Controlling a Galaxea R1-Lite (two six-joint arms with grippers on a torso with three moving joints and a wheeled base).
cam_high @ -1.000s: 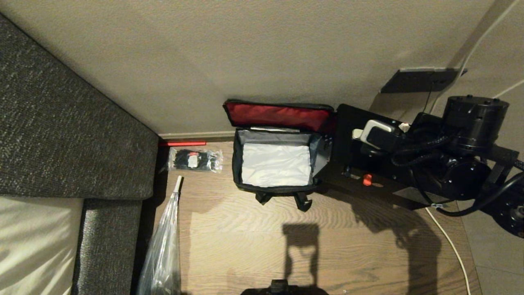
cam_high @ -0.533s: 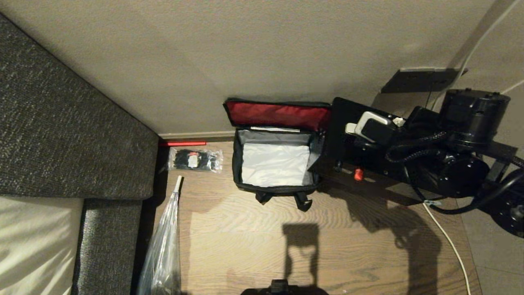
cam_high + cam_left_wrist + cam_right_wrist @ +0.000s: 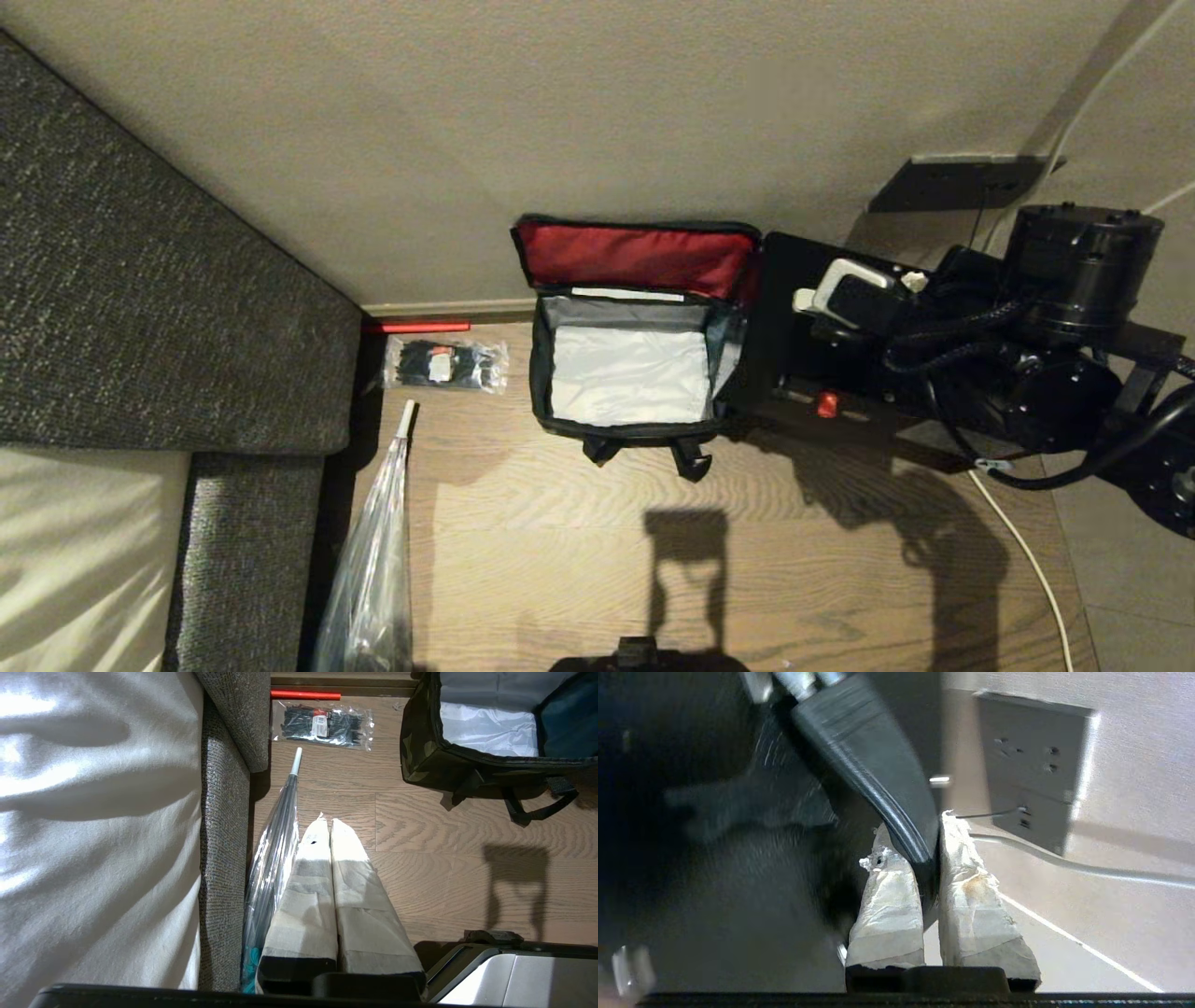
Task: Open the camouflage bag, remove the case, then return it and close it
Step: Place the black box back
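The case (image 3: 794,345) is hanging from the right gripper (image 3: 930,858), pinched by its handle (image 3: 878,770), just right of the camouflage bag (image 3: 627,429), whose open mouth is facing up.

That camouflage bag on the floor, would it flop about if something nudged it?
Probably a little. The bag is soft fabric, yet its walls stand by themselves around the empty inside, so it seems lightly stiffened. Empty, it would likely slide easily on the wooden floor.

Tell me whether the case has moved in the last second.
Yes. The case, held by the right hand, has shifted slightly left toward the open camouflage bag, which stayed put on the floor.
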